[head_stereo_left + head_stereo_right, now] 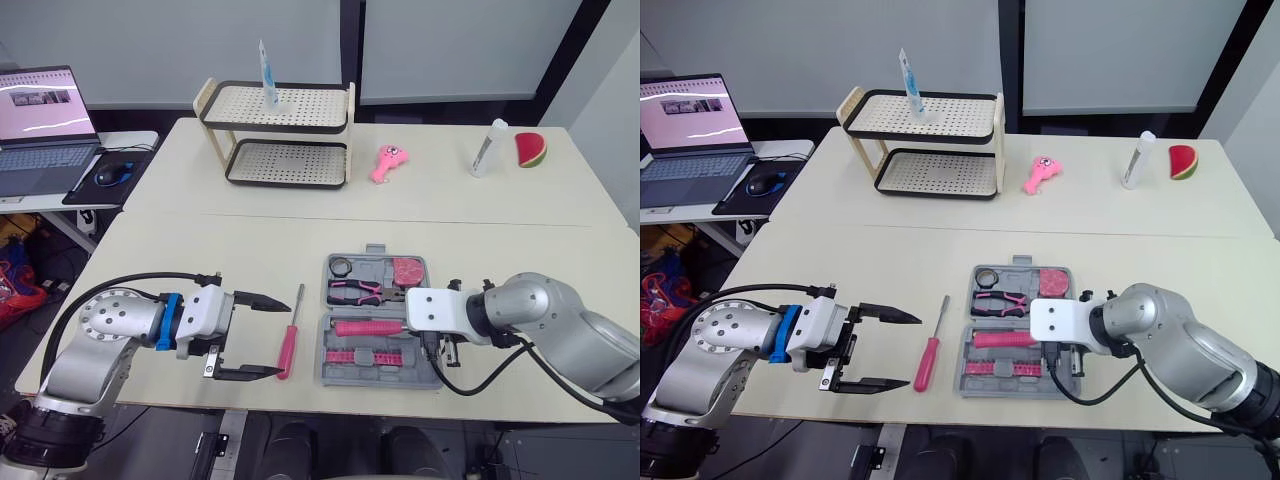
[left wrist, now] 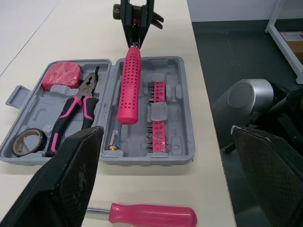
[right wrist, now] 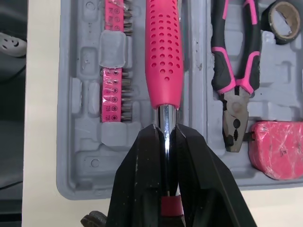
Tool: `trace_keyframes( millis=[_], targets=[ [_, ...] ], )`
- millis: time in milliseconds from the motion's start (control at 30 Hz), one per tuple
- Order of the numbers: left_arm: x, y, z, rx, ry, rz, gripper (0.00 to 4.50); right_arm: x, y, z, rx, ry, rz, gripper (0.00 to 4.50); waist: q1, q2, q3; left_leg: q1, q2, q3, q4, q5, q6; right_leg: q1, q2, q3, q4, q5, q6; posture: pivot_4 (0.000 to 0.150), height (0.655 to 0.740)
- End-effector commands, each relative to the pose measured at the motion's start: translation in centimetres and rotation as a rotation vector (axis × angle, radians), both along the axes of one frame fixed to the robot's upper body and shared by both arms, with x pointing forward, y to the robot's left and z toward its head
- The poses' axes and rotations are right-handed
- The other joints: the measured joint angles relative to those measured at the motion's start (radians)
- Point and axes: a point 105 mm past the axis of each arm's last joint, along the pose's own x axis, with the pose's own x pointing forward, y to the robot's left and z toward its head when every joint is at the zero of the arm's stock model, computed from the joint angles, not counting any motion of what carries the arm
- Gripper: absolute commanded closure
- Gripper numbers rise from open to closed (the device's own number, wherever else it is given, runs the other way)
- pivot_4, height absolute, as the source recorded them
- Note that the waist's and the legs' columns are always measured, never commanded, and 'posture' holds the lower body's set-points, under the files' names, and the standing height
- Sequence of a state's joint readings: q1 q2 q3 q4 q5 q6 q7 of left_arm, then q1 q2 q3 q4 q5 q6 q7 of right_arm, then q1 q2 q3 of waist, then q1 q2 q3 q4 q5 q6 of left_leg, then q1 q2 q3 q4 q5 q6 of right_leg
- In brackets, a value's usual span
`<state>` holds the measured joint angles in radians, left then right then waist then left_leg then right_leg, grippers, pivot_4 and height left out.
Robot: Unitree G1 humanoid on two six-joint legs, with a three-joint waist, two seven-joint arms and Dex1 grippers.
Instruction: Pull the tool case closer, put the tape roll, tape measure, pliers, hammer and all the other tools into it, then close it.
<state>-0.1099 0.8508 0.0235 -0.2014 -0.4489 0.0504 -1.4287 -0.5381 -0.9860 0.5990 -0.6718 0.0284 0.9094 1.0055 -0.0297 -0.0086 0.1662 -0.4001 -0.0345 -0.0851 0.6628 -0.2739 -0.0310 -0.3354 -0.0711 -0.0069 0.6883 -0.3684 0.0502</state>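
Left gripper [image 1: 272,338], fingers spread open, faces the pink screwdriver [image 1: 290,345] lying on the desk [image 1: 200,250] just left of the open tool case [image 2: 182,118]. Right gripper [image 3: 165,135] fingers clamp the hammer [image 3: 163,52] by its steel shaft, handle in the case's near half; pliers [image 3: 234,71], tape roll [image 3: 283,14] and tape measure [image 3: 277,146] lie in its far half.

The two head views look forward and down from above the near edge of the surface [image 1: 250,240], taking in the open tool case [image 1: 328,372] and the far rack [image 1: 290,160], the right eye's picture offset slightly sideways from the left's. The left wrist view sits low and close over the surface, facing past the screwdriver [image 2: 151,215] and across the tool case towards the right end effector [image 2: 136,40]. The right wrist view looks almost straight down from very near onto the hammer [image 3: 163,52] and the same case trays.
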Motion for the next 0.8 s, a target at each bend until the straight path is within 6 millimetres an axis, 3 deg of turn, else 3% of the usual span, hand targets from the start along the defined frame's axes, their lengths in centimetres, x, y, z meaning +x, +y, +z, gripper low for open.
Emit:
trace_keyframes(
  millis=[33,800],
  targets=[
    [-0.1,0.1,0.8,0.008,-0.044,-0.006,0.00,-0.2,1.0,0.5,-0.012,-0.038,0.047,4.28,-0.001,0.000,0.000,0.000,0.000,0.000,0.000,0.000,0.000,0.000,0.000,0.000,0.000,0.000,0.000,0.150,0.7400],
    [0.0,0.3,0.6,0.036,-0.021,-0.004,0.00,1.4,3.0,-1.1,-0.008,-0.067,0.030,4.28,-0.003,0.000,0.000,0.000,0.000,0.000,0.000,0.002,-0.003,-0.001,0.000,0.000,0.002,0.000,0.000,0.150,0.7400]
  ],
)
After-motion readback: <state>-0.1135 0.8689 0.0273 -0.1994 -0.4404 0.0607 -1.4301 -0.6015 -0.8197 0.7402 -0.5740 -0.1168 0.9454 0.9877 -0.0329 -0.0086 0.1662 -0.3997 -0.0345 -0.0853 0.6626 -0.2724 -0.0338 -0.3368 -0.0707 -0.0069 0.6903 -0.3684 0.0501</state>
